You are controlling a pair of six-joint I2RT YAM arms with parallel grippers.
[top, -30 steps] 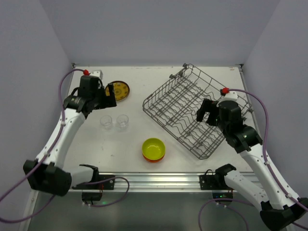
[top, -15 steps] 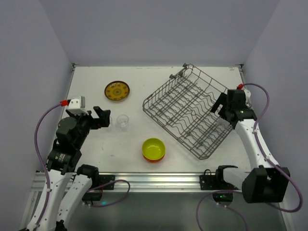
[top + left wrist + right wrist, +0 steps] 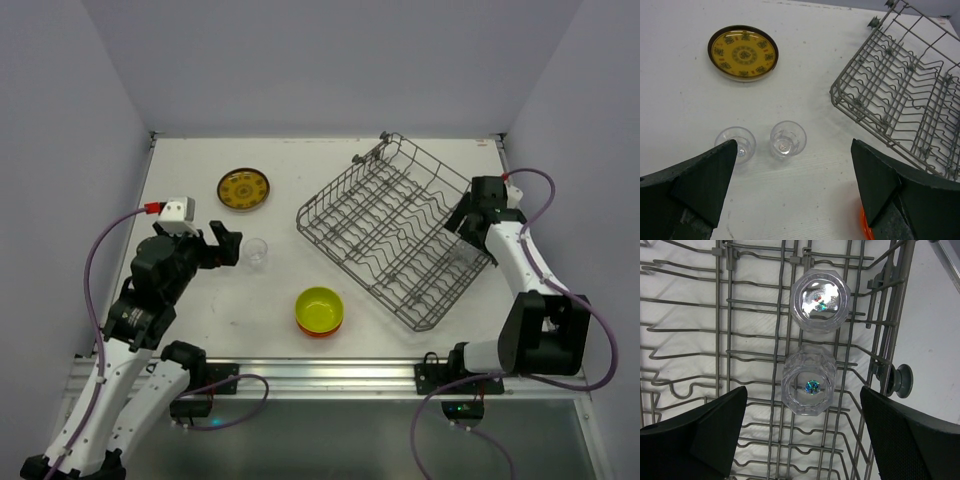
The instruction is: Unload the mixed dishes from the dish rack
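The grey wire dish rack (image 3: 385,225) sits at the right of the table. Two clear glasses (image 3: 820,305) (image 3: 808,387) stand in it by its right wall. My right gripper (image 3: 803,407) is open above the nearer one, a finger on each side, not touching. My left gripper (image 3: 792,185) is open and empty over two clear glasses (image 3: 735,144) (image 3: 788,139) on the table; the top view shows one glass (image 3: 257,250). The brown-and-yellow plate (image 3: 244,189) lies far left. A yellow-green bowl (image 3: 319,306) is stacked on an orange bowl (image 3: 322,331). No beige plates show.
The rack (image 3: 905,95) is tilted diagonally across the table, and a small wheel (image 3: 902,380) sticks out of its right wall. Purple walls close in the table on three sides. A metal rail (image 3: 320,375) runs along the near edge.
My left arm has drawn back from the patterned plate to the two glasses on the table. My right arm has come down over the rack towards its right wall.
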